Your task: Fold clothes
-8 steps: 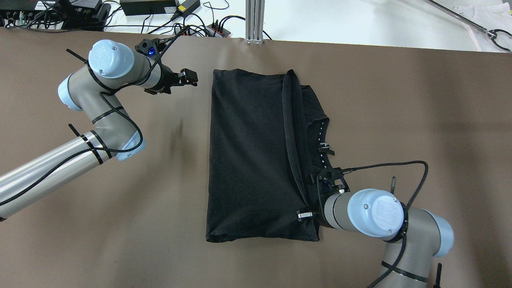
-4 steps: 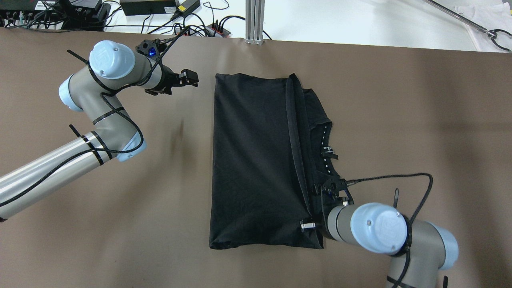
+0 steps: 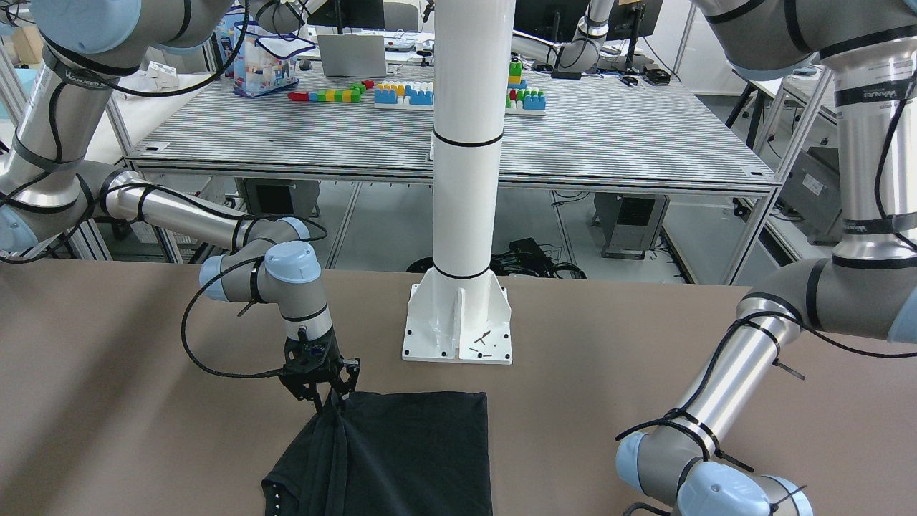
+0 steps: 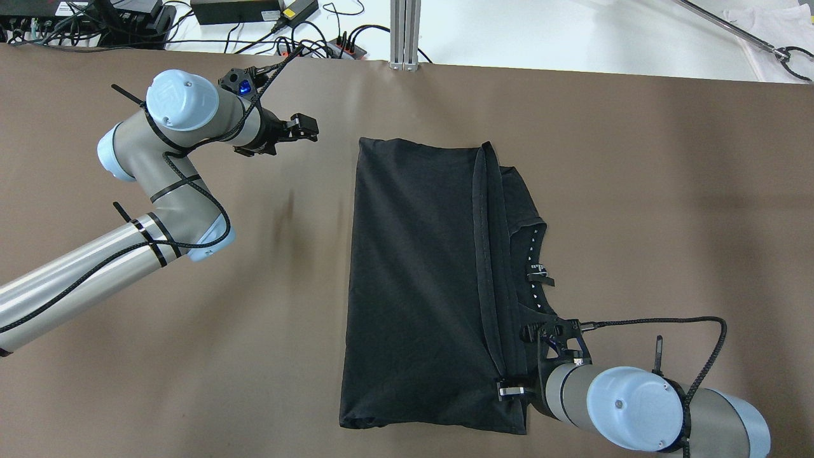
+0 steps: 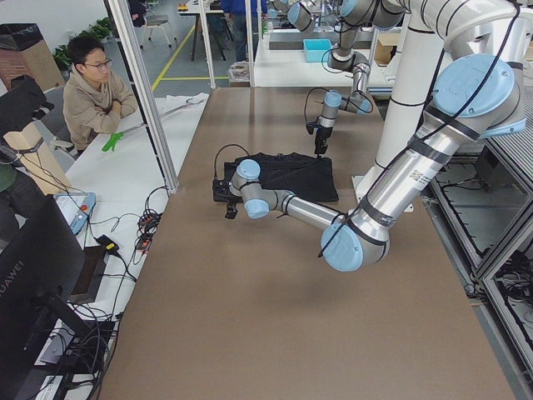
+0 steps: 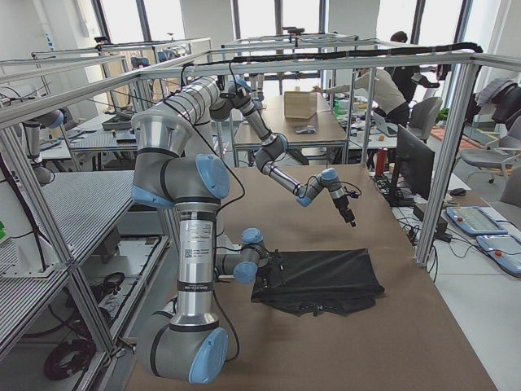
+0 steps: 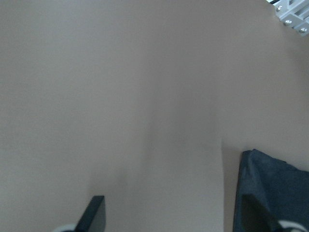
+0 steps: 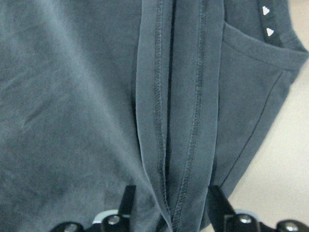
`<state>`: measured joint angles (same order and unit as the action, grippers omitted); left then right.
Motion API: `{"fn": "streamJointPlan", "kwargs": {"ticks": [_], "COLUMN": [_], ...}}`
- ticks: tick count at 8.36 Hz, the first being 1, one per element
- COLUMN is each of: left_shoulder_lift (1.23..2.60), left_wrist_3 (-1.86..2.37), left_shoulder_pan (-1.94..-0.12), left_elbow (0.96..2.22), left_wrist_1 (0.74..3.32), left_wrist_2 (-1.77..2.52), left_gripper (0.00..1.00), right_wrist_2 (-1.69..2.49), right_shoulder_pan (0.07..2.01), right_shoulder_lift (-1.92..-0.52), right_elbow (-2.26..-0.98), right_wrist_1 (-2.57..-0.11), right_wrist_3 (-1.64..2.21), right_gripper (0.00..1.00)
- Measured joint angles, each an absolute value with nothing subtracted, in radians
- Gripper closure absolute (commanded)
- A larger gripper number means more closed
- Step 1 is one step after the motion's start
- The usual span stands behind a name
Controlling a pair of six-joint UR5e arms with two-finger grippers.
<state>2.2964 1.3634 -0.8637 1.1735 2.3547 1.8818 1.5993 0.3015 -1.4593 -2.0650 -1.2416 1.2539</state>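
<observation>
The black garment [image 4: 413, 273] lies folded on the brown table [image 4: 191, 350], its stitched hem [image 8: 164, 121] running along the fold and its collar to the right. My right gripper [image 4: 512, 389] is at the garment's near right corner, closing on the hem bundle, which shows between its fingers in the right wrist view [image 8: 171, 208]. It also shows in the front-facing view [image 3: 326, 398]. My left gripper [image 4: 308, 127] is open and empty, just left of the garment's far left corner [image 7: 275, 193], apart from it.
The white pillar [image 3: 466, 179] and its base plate [image 3: 458, 326] stand at the robot's side of the table. Cables and power supplies [image 4: 241, 13] and an aluminium post [image 4: 405, 35] line the far edge. A seated person [image 5: 92, 92] is beyond that edge.
My right gripper has moved toward the near edge and to the right, dragging the garment with it. My left gripper has shifted only slightly.
</observation>
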Motion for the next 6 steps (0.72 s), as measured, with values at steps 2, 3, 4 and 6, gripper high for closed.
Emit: {"fn": "streamJointPlan", "kwargs": {"ticks": [2,3,4,6], "left_shoulder_lift": [2.297,2.297,2.297,2.297], "left_wrist_3": [1.365,1.365,1.365,1.367], "left_shoulder_pan": [-0.864,-0.862,-0.860,-0.854], "left_elbow": [1.173,1.173,1.173,1.172], "left_wrist_1": [2.355,2.355,2.355,2.355], "left_wrist_2": [1.882,1.882,1.881,1.880], "left_gripper": [0.00,0.00,0.00,0.00], "right_wrist_2": [1.600,1.600,1.600,1.602], "right_shoulder_pan": [0.299,0.298,0.297,0.296], "right_shoulder_lift": [-1.456,-1.454,-1.453,-1.451], "right_elbow": [-2.061,-2.058,-2.053,-2.049], "right_wrist_1": [-1.243,-1.243,-1.242,-1.241], "right_wrist_3": [1.255,1.255,1.255,1.255], "right_gripper": [0.63,0.74,0.96,1.00]}}
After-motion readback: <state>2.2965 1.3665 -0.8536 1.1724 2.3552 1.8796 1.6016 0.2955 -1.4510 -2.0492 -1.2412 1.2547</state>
